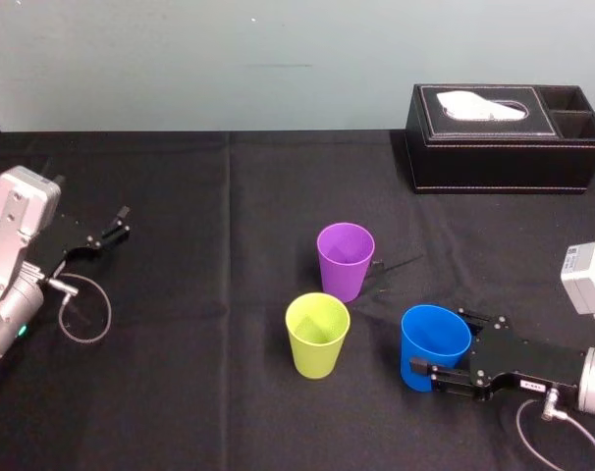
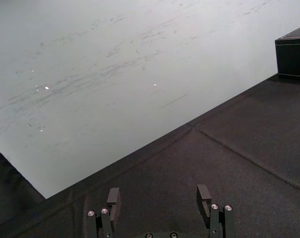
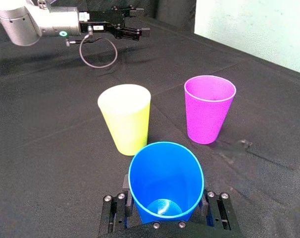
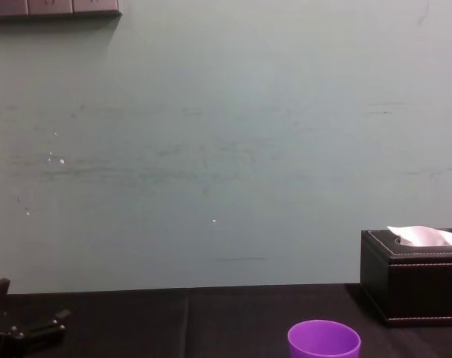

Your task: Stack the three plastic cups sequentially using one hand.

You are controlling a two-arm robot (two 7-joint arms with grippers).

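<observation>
Snugly, blue cup btwn R fingers

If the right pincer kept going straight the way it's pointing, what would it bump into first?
Probably the yellow-green cup. The right pincer, gripping the blue cup, points toward the gap between that and the purple cup, and the yellow-green one stands nearer. Depth is unclear, so it might slip past.

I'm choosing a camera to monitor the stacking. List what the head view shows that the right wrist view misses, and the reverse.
Head view, not right wrist: the black tissue box. Right wrist, not head: the inner floor of the blue cup. Both: the purple cup, yellow-green cup and blue cup, unstacked; the right gripper closed on the blue one; the left gripper parked at the left.
</observation>
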